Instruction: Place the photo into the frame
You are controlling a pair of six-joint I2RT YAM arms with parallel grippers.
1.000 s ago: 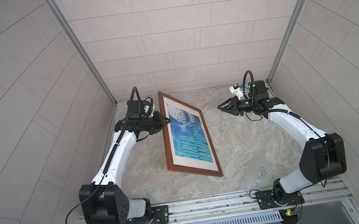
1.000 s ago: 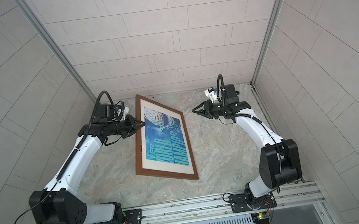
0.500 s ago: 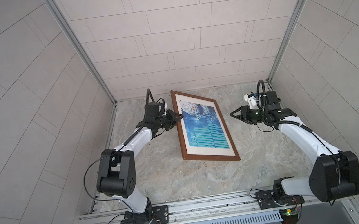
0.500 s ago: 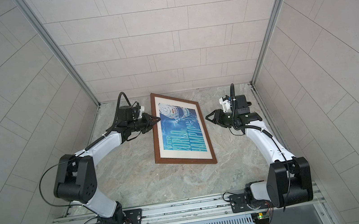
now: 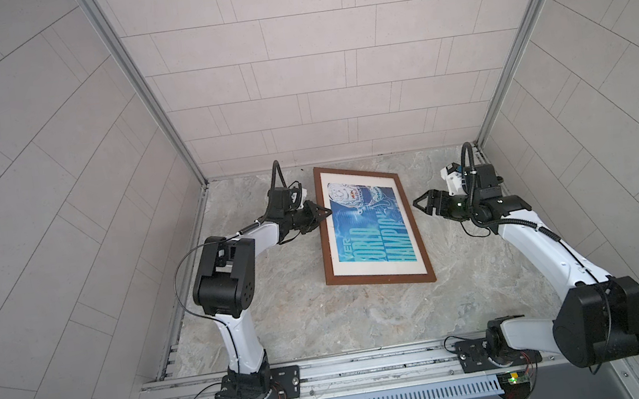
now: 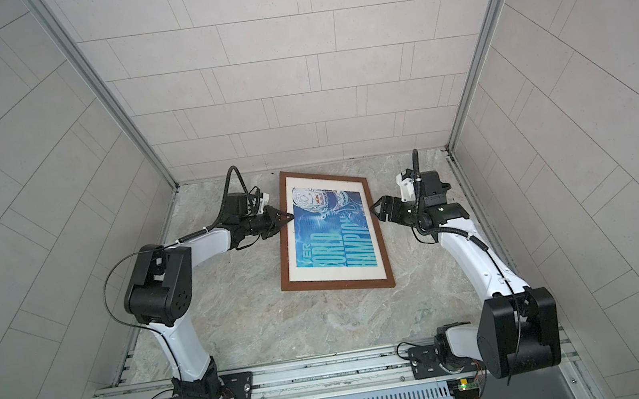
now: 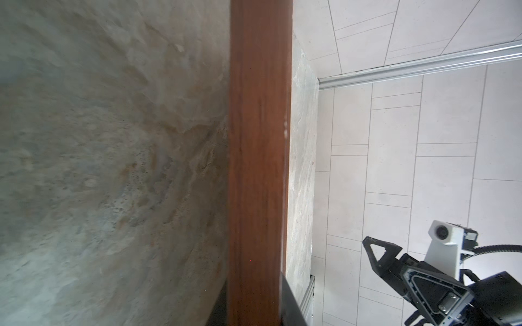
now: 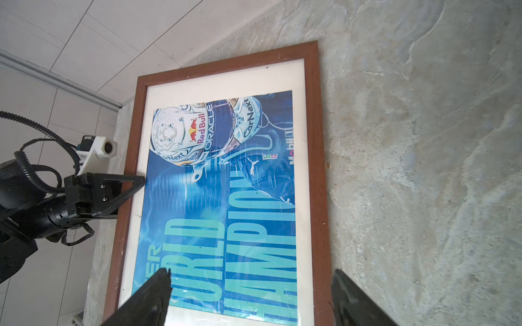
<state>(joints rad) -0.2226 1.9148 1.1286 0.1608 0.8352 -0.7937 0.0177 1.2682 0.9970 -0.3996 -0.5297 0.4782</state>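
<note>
Grip: left end effector (image 5: 326, 212) pinches frame (image 5: 379, 283) edge; right end effector (image 5: 421, 206) spread, clear. 1-sided hold: frame may pivot, photo (image 5: 368, 236) shift.

We have slid the frame (image 5: 381, 281) rightward across the worktop (image 5: 326, 325) with our left claw (image 5: 322, 215), elbow folding, while our right claw (image 5: 422, 206) spread wide and shifted right.
</note>
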